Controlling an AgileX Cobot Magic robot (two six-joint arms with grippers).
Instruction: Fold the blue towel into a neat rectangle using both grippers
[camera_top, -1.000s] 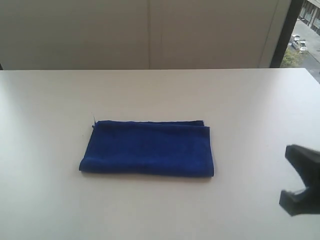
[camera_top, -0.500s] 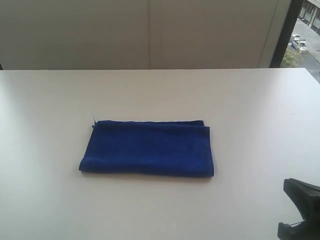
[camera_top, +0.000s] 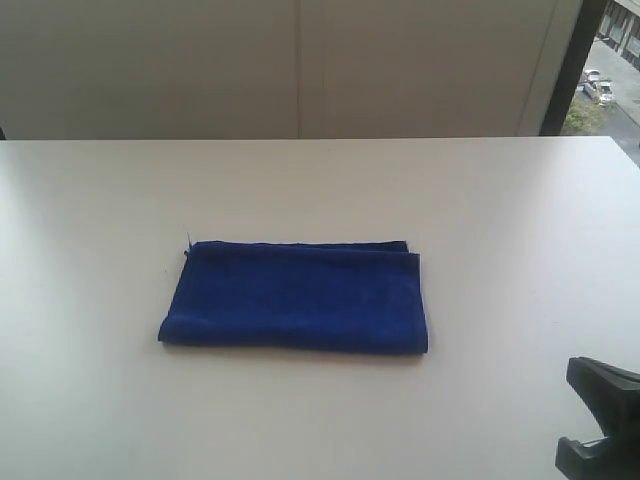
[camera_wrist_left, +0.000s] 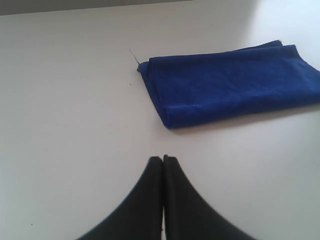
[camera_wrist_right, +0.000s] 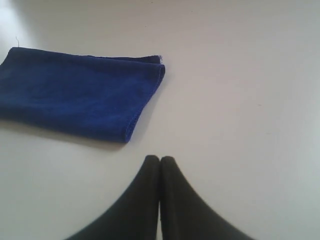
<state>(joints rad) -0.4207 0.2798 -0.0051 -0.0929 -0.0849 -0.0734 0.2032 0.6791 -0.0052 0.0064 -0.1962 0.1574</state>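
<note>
The left fingers (camera_wrist_left: 154, 172) are pressed together, holding nothing. The blue towel (camera_top: 297, 297) lies folded flat in the middle of the white bench (camera_top: 100, 200). The right fingers (camera_wrist_right: 151, 170) are pressed together too, away from the towel.

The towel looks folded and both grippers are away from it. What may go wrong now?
The layers of the blue towel do not quite match at the far edge, so another touch might open the fold. The left gripper and right gripper, both shut, face the towel over the table; a low forward sweep might drag it.
</note>
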